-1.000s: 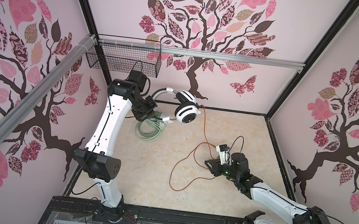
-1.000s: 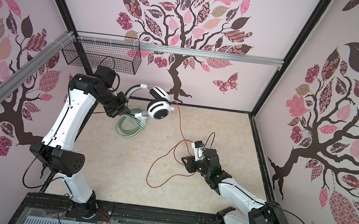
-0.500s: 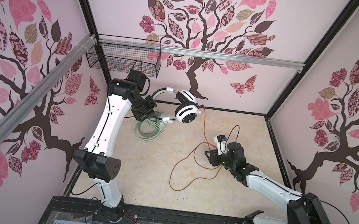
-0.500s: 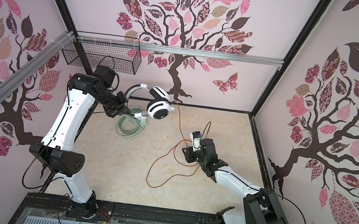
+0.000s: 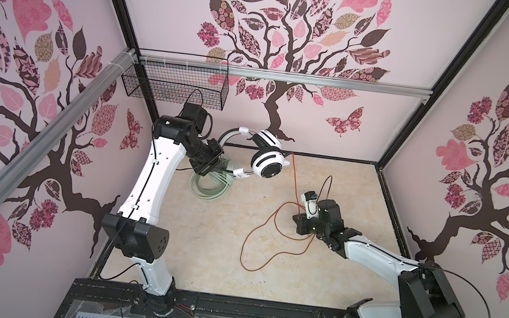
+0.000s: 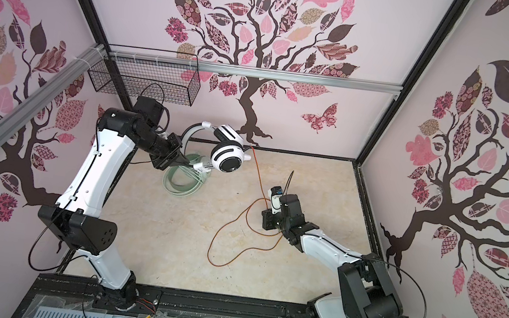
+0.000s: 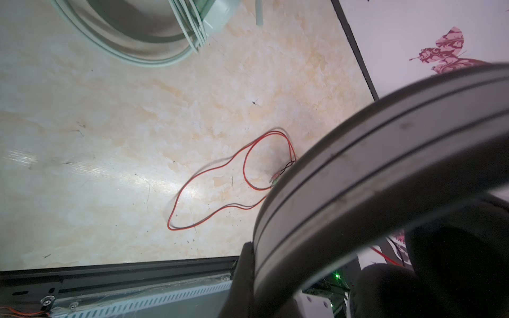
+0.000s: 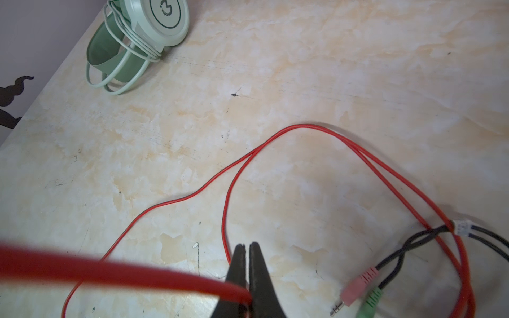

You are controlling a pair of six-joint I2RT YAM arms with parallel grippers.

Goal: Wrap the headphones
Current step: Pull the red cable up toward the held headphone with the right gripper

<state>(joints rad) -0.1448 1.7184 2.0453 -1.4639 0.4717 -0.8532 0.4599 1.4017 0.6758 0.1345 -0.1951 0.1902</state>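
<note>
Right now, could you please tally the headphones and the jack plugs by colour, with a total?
Mint-green headphones: 1
White-and-black headphones: 1
Pink jack plug: 1
Green jack plug: 1
Total: 4

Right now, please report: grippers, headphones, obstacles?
Left gripper shut on striped headphones, off table. Right gripper shut on orange-red cord. Mint-green headphones, wrapped, lie beneath.

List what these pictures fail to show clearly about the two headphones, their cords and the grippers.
- Left gripper: its hold on the white-and-black headphones is too small in both top views; their blurred band covers the lower right of the left wrist view.
- Mint-green headphones: partly behind that gripper in both top views, cut off by an edge in both wrist views.
- Green plug: cut by the right wrist view's edge.
</note>
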